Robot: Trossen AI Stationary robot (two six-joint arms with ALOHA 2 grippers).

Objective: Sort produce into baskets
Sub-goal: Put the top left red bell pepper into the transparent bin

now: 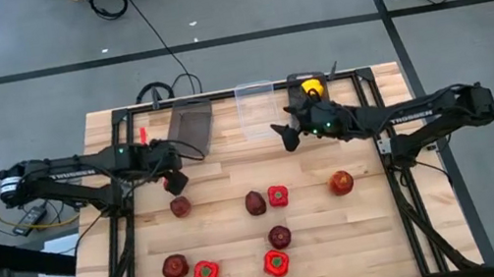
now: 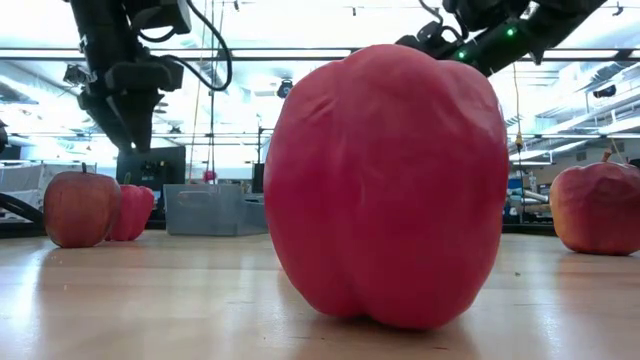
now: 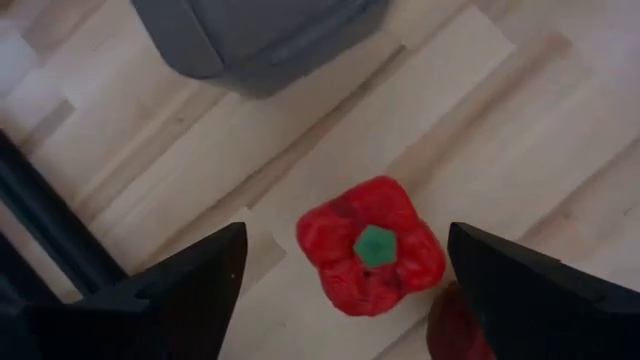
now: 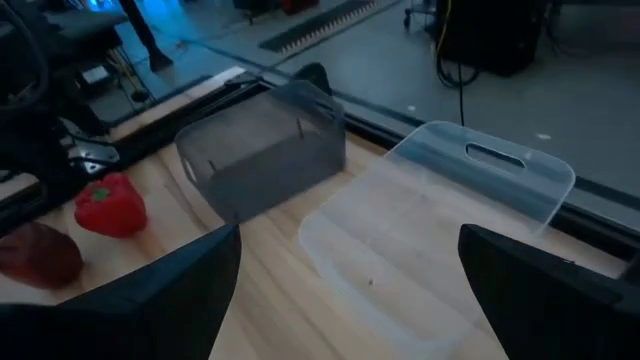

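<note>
My left gripper [image 1: 175,180] [image 3: 345,295] is open above a red bell pepper [image 3: 372,247] that stands on the table stem up, below and between the fingers. A maroon fruit [image 3: 458,325] lies beside it. A dark grey basket [image 1: 191,127] stands just beyond on its base. My right gripper [image 1: 284,135] [image 4: 345,300] is open and empty near the clear basket [image 1: 257,107] [image 4: 440,230]. A second dark basket [image 1: 306,82] at the far edge holds a yellow pepper [image 1: 313,87].
More produce lies loose on the near half of the table: maroon fruits [image 1: 255,203] [image 1: 280,237] [image 1: 175,266], red peppers [image 1: 278,195] [image 1: 207,273] [image 1: 276,264] and an orange-red fruit [image 1: 341,182]. One red pepper [image 2: 385,185] fills the low view. Black frame rails [image 1: 122,238] line both table sides.
</note>
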